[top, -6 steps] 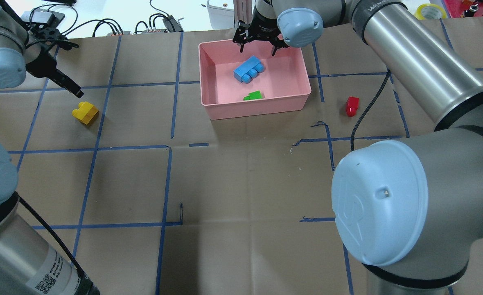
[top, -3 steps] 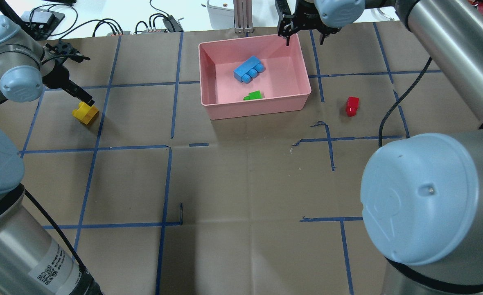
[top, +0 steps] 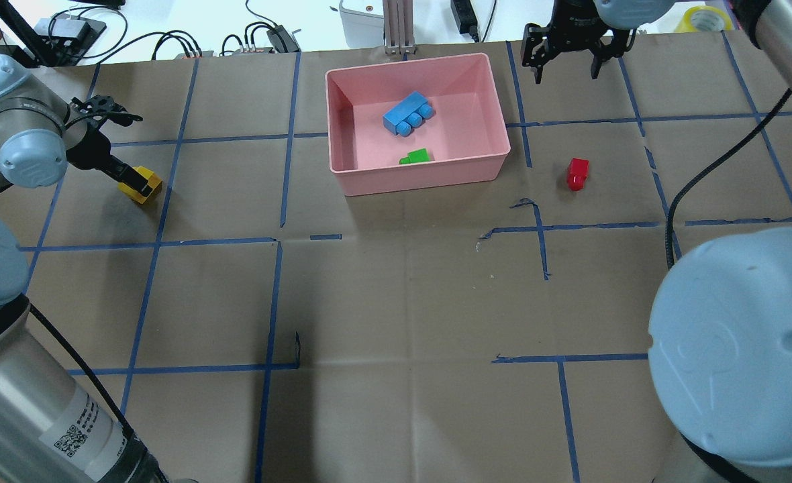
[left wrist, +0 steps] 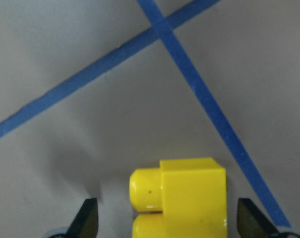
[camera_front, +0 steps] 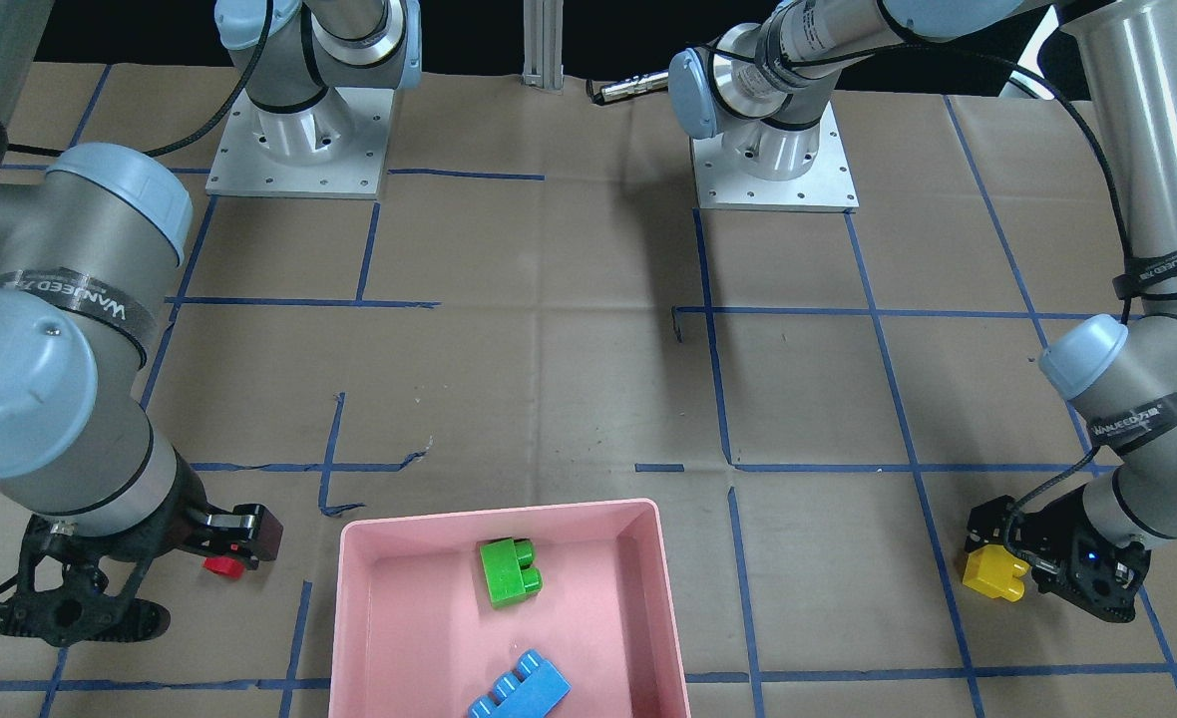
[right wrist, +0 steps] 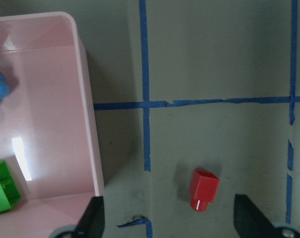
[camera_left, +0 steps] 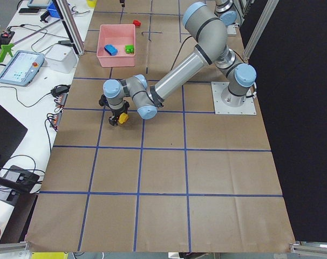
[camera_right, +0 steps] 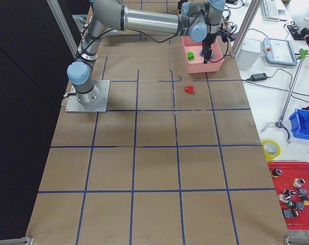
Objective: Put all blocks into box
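The pink box (top: 423, 176) holds the blue block (top: 408, 114) and the green block (top: 415, 157); both also show in the front view, with the green block (camera_front: 509, 570) nearer the robot than the blue block (camera_front: 519, 688). The yellow block (top: 144, 186) lies on the table at the left. My left gripper (top: 134, 180) is open and low, with its fingers either side of the yellow block (left wrist: 189, 198). The red block (top: 577, 173) lies to the right of the box. My right gripper (top: 564, 67) is open and empty, raised beyond the box's far right corner, with the red block (right wrist: 204, 189) below it.
Blue tape lines grid the brown table cover. Cables and small devices (top: 262, 37) lie past the far edge, with an aluminium post (top: 398, 27) behind the box and a tape roll (top: 705, 19) at the far right. The right arm's elbow (top: 738, 349) fills the near right corner.
My left gripper has come down and toward the yellow block and now straddles it. My right gripper has moved right from over the box to beyond its right side.
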`<state>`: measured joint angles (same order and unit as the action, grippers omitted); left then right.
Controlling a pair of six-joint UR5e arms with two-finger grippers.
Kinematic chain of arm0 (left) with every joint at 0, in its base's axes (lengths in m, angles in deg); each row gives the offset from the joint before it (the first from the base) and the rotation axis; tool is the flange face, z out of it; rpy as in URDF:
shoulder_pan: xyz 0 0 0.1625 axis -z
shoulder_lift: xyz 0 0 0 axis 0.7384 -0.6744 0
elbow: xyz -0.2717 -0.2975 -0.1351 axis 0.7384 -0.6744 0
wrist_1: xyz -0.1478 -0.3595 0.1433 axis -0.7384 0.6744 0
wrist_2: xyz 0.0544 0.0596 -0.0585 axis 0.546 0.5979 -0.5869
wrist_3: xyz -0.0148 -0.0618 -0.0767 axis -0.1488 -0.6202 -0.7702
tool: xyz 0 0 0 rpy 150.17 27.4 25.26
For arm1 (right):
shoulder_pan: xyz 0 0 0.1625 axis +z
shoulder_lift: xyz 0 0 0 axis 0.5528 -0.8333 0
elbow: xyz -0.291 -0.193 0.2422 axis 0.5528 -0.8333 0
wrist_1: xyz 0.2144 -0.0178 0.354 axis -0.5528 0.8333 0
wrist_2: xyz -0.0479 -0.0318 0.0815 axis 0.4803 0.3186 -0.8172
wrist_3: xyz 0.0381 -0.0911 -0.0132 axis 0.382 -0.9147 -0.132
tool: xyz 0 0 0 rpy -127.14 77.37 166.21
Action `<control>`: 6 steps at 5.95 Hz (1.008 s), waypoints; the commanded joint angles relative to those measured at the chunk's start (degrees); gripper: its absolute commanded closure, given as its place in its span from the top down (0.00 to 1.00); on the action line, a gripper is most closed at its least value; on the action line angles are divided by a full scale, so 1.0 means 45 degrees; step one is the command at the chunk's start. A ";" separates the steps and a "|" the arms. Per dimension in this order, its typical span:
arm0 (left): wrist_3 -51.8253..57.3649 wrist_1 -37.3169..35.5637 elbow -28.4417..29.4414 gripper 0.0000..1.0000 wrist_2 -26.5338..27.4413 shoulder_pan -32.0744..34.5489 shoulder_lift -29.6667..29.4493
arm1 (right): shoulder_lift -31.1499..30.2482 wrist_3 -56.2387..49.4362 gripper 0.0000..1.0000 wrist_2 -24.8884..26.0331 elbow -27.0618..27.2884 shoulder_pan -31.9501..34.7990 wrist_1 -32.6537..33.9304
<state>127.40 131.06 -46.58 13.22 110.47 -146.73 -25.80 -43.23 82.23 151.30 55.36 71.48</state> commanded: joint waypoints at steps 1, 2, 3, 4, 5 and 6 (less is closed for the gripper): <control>-0.0017 -0.0021 0.0110 0.94 0.0018 0.0031 0.0010 | -0.0839 -0.0227 0.92 -0.0238 0.3384 -0.0713 0.2680; -0.0018 -0.0022 0.0343 0.94 -0.0021 0.0070 -0.0086 | -0.0861 -0.0248 0.92 -0.0896 0.5008 -0.1006 0.4692; -0.0018 -0.0022 0.0346 0.90 -0.0408 0.0070 -0.0087 | -0.0649 -0.0577 0.92 -0.1406 0.5953 -0.1454 0.6027; -0.0018 -0.0022 0.0346 0.84 -0.0431 0.0090 -0.0107 | -0.0357 -0.0832 0.92 -0.1411 0.6117 -0.1652 0.6369; -0.0018 -0.0022 0.0346 0.78 -0.0431 0.0109 -0.0088 | -0.0083 -0.0970 0.92 -0.1372 0.6138 -0.1654 0.6856; 0.0002 -0.0022 0.0326 0.64 -0.0431 0.0109 -0.0107 | 0.0171 -0.0952 0.92 -0.1333 0.6138 -0.1634 0.7189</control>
<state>127.34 130.96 -45.05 11.31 110.93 -147.15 -26.18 -47.33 76.11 178.76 48.04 102.12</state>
